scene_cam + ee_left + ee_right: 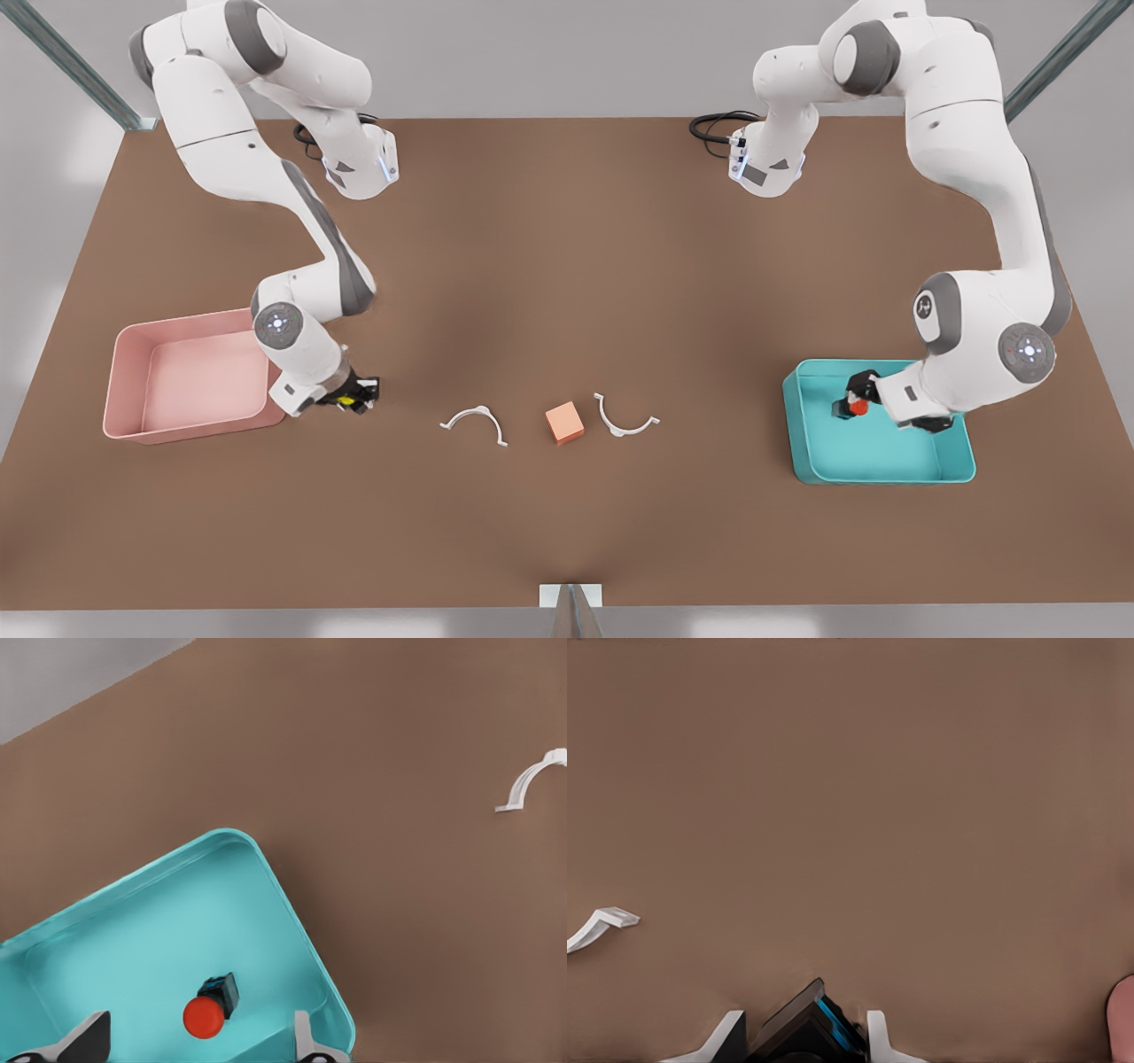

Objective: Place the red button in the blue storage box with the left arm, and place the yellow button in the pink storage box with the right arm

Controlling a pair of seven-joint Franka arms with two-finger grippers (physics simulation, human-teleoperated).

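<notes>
Yellow button [353,401] sits clamped in the right claw [359,394], just off the pink storage box [124,390] at its 3 o'clock; releasing here would drop it on the counter [567,283]. The left claw [199,1041], fingers spread, hangs over the red button [205,1013], which lies free inside the blue storage box [283,904]; closing again could drag it.

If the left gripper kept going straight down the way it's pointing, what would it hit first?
Probably the red button, lying between the open left gripper fingers, then the blue box floor; depth is unclear.
</notes>
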